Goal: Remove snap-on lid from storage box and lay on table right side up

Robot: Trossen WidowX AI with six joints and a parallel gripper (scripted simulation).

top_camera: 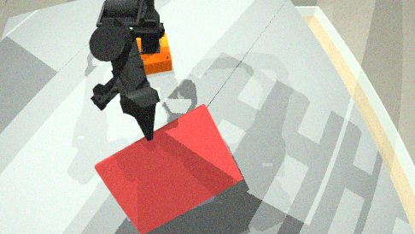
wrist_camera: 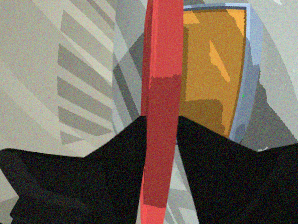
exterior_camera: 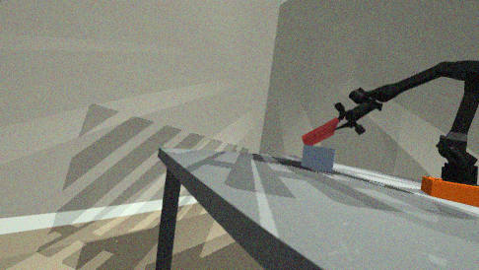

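Tool [top_camera: 149, 137] clamped on red lid [top_camera: 171, 171] edge | lid tilted above box [exterior_camera: 318, 158], unsnapped | you have 1 step left: lay it flat on bench [exterior_camera: 296, 222].

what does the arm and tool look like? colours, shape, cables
Arm: matte dark grey to black, slim angular links, round joint housings. Tool: same dark colour, tapering to a narrow point. It stands on an orange block base. No cables or markings visible.
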